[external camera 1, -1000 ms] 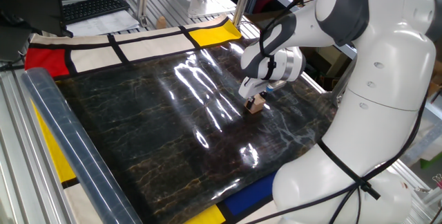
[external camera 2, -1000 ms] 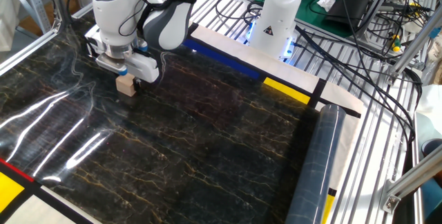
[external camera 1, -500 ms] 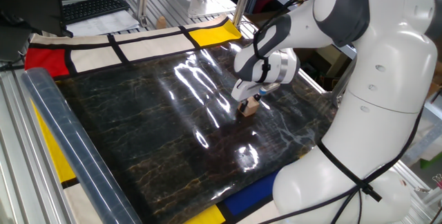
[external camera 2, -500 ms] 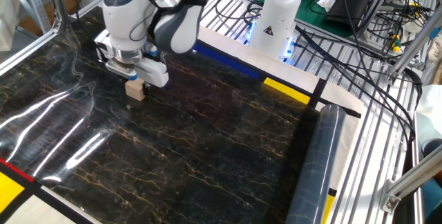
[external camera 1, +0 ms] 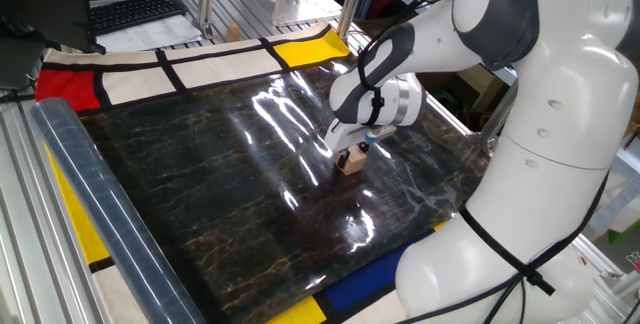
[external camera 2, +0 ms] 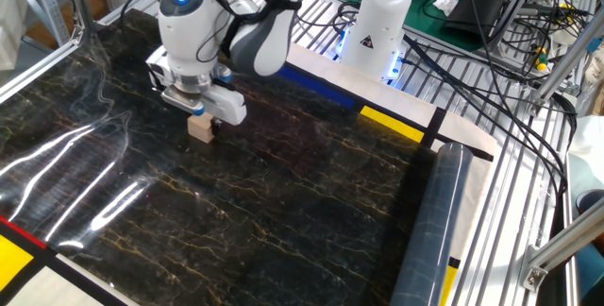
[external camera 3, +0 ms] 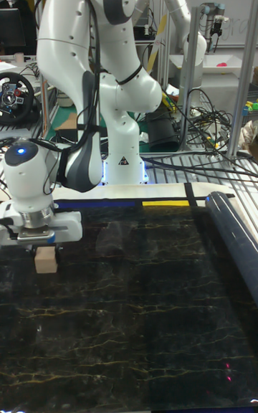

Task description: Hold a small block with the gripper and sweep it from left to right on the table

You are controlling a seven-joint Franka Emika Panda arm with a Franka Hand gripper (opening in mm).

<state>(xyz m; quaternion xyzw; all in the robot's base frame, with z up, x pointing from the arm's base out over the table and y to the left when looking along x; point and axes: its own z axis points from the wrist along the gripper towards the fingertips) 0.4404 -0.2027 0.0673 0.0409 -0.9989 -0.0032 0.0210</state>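
We were mid-sweep imo: gripper (external camera 2: pixel 199 114) pointed straight down w/ its fingers clamped on the small wooden block (external camera 2: pixel 199 129), block's bottom on or just off the black marble table (external camera 2: pixel 283 212), near the arm-base side. Next move prob needed steady height and grip while dragging sideways toward the rolled-up sheet (external camera 2: pixel 429 226), w/o tipping the cube.

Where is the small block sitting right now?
The small block sits on the black marble table, directly under the pincer; in the tall fixed view it is at the far left.
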